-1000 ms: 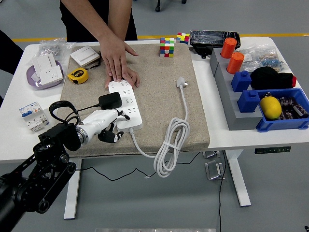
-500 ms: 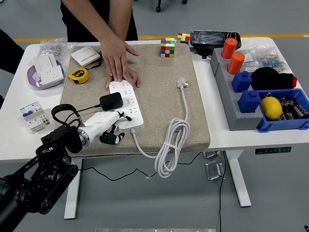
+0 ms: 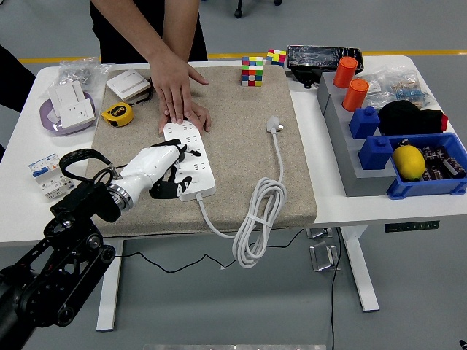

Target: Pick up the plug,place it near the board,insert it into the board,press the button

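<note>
Left hand (image 3: 159, 172) sits over the near-left end of the power strip (image 3: 191, 162), white shell with dark fingers (image 3: 166, 191) curled downward. A black plug (image 3: 177, 151) peeks out just past the top of the hand, on the strip's left edge. View is poor here: can't tell if the fingers actually grip the plug or just cover it, nor whether its prongs are seated in a socket.

The strip is a white multi-socket bar lying lengthwise on the tan mat (image 3: 241, 138), far end toward the person. Its white cable (image 3: 255, 219) leaves the near end, loops in a coil over the mat's near edge right of the strip, then runs up to a white three-pin plug (image 3: 274, 125) lying loose on the mat, well right of the strip.

Person's hand (image 3: 177, 91) is pressed flat on the strip's far end, fingertips on it.

Left of the strip: yellow tape measure (image 3: 117, 113) at the mat's far-left corner, white wall switch (image 3: 128, 85) beyond it, circuit breaker (image 3: 44, 175) on the white surface (image 3: 22, 211). Far right of the strip: Rubik's cube (image 3: 252, 71) at the mat's far edge, blue bin (image 3: 430, 191) with a lemon (image 3: 408, 162).
</note>
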